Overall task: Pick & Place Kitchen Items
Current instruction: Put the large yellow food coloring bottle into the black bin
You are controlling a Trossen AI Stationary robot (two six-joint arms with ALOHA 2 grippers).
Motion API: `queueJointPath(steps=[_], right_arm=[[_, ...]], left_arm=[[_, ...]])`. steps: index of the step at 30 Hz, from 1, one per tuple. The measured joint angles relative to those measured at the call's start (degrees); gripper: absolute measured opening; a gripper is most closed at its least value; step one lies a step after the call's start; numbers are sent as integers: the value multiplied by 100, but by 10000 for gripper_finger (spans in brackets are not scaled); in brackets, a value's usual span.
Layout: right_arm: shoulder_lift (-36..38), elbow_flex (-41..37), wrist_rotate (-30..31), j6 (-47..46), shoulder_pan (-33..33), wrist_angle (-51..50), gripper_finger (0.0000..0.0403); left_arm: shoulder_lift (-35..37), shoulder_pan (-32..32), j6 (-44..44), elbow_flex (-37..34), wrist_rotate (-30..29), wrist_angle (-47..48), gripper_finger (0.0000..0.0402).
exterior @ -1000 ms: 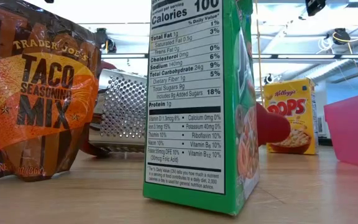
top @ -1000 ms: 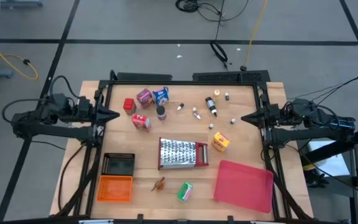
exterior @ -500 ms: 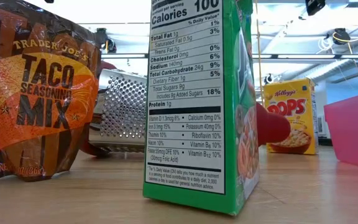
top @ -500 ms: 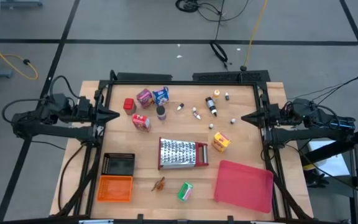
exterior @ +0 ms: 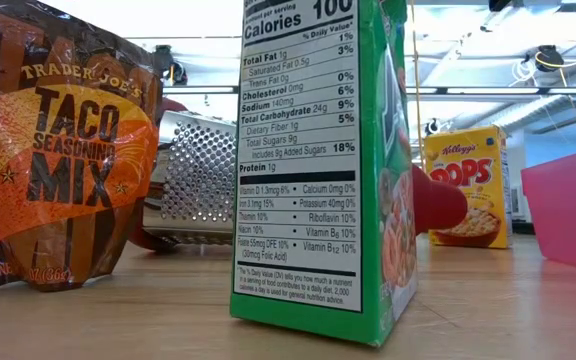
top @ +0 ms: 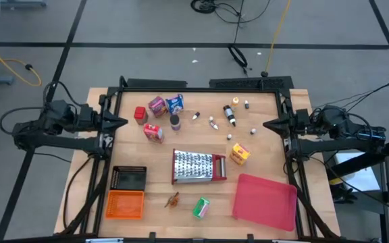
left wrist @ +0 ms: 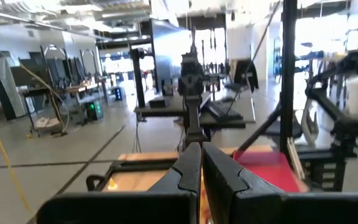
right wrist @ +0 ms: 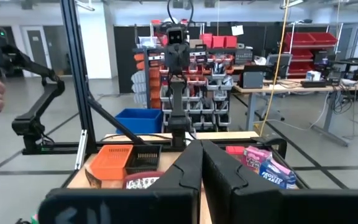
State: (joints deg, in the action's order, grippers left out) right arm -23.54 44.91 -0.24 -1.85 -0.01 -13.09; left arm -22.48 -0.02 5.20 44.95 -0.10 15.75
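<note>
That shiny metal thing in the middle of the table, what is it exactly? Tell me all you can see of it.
It is a steel grater, lying flat on its side on the wooden table, roughly at the middle. Its upward face is silvery and covered in rows of small punched holes; one end, pointing toward the robot's right arm, is capped in red. In the low view it sits behind the taco seasoning packet and a green cereal box. Nothing visibly touches it but the table; neither arm is near.
</note>
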Motion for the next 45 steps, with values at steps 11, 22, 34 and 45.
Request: queueJointPath(steps=[11, 22, 34, 45], right_arm=[[-541, -1123, 18, 103, 0, 1795, 0], [-1203, -1380, 2110, 517, -382, 2259, 0], [-2017, -1377, 2571, -27, -1515, 1964, 0], [-2961, -1371, 2407, -48, -2485, 1579, 0]], left_arm=[[-19, -1, 149, 0, -610, -69, 19], [-960, 0, 149, 0, -2025, -92, 19], [-2399, -1, 484, 0, -2250, -911, 19], [-3130, -1, 368, 0, -2252, -1514, 19]])
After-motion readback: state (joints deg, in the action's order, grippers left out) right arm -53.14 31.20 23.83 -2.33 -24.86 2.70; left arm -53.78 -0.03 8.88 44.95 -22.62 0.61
